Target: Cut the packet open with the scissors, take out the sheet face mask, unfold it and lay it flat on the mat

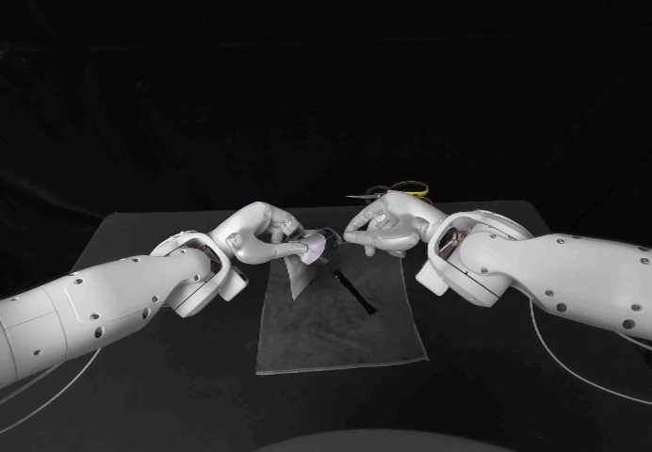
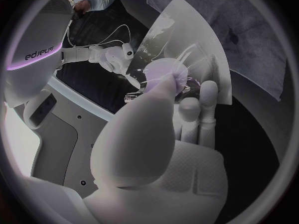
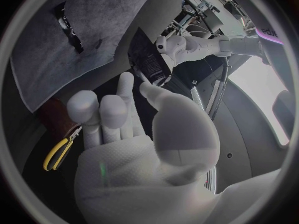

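Packet in left hand grip — mat behind

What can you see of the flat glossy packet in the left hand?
The glossy foil-like packet hangs tilted above the grey cloth mat, pinched near its top by the left hand. One face looks silvery, the other dark with print. A pale lilac patch shows at the grip. The right hand is close; contact unclear.
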Available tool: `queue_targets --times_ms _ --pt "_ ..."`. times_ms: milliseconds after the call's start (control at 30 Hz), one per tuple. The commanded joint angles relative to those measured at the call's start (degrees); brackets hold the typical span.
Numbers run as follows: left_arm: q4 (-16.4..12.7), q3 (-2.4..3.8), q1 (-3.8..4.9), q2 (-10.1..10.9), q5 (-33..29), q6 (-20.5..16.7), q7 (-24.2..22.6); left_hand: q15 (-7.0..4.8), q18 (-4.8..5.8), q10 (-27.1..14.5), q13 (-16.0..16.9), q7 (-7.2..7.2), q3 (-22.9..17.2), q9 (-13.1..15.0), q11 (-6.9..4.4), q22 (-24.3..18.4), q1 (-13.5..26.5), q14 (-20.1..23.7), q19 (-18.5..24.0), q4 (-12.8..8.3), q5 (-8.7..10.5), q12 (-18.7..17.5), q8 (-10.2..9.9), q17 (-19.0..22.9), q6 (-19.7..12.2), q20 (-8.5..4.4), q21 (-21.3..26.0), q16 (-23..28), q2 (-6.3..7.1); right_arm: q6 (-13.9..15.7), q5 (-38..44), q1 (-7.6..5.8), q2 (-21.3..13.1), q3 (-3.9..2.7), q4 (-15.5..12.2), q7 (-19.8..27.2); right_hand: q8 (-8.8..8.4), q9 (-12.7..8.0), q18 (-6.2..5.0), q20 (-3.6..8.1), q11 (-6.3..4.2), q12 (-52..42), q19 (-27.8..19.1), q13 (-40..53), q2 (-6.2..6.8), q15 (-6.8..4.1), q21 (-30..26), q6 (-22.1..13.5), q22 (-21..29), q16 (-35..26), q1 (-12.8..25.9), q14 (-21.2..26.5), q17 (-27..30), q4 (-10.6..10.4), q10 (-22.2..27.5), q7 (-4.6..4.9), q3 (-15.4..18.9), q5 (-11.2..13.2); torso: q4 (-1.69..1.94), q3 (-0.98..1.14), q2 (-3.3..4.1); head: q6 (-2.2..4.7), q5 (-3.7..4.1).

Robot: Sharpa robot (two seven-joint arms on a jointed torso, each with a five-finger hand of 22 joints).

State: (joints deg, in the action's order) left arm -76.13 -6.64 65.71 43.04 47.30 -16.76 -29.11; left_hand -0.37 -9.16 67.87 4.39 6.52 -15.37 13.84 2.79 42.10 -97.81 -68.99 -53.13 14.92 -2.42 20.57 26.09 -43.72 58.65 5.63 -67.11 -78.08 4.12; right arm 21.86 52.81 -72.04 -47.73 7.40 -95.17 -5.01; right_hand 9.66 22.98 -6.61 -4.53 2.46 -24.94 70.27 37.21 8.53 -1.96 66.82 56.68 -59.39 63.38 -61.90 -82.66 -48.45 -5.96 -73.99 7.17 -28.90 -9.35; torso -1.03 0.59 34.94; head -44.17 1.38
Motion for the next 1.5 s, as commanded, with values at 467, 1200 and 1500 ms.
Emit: queue_targets --times_ms 467,1200,1500 --pt "0.7 0.06 -0.03 -0.1 2.3 -0.4 -0.6 -0.13 -0.44 0.2 0.1 0.35 -0.5 0.1 0.01 0.2 0.3 0.4 0.2 -0.1 -0.35 -0.3 0.3 0.0 -0.1 0.09 0.1 0.2 0.18 -4.7 -9.5 -1.54 -1.4 -0.16 -0.6 -2.0 -0.73 -0.1 -0.25 0.26 -0.40 -0.6 0.8 2.0 -0.14 -0.12 0.0 0.5 -1.1 0.9 -1.7 -0.1 -1.1 -1.0 0.2 -0.06 0.1 -10.8 -0.04 0.09 -0.03 -0.01 -0.18" --pt "1.9 0.06 -0.03 -1.0 2.6 -0.6 0.2 -0.15 -0.41 0.2 0.1 0.35 -0.7 0.1 0.02 0.5 0.4 0.4 0.0 -0.2 -0.35 -0.3 0.3 0.2 -0.1 0.09 -0.1 0.2 0.25 -11.0 -12.6 -1.93 1.6 -0.29 3.5 -2.8 -1.31 -0.2 -0.25 0.16 -0.27 -0.6 0.7 3.3 2.05 0.02 -0.4 0.5 -1.4 1.3 -1.3 0.0 -1.6 -0.6 0.5 0.01 2.2 -5.9 0.03 0.03 0.01 0.12 0.05" --pt "2.6 0.06 -0.02 -1.2 3.1 -0.6 0.7 -0.15 -0.38 0.3 0.1 0.35 -0.7 0.1 0.02 0.7 0.4 0.3 -0.2 -0.2 -0.35 -0.3 0.3 0.1 -0.1 0.08 -0.2 0.2 0.28 -10.5 -14.0 -1.87 1.9 -0.28 3.8 -2.0 -1.28 -0.2 -0.20 0.16 -0.34 -0.9 1.0 3.9 1.95 -0.03 -0.3 0.8 -1.8 1.7 0.4 -0.1 -2.0 -2.6 0.3 -0.17 3.9 -4.0 -0.08 0.09 0.01 0.12 -0.06"
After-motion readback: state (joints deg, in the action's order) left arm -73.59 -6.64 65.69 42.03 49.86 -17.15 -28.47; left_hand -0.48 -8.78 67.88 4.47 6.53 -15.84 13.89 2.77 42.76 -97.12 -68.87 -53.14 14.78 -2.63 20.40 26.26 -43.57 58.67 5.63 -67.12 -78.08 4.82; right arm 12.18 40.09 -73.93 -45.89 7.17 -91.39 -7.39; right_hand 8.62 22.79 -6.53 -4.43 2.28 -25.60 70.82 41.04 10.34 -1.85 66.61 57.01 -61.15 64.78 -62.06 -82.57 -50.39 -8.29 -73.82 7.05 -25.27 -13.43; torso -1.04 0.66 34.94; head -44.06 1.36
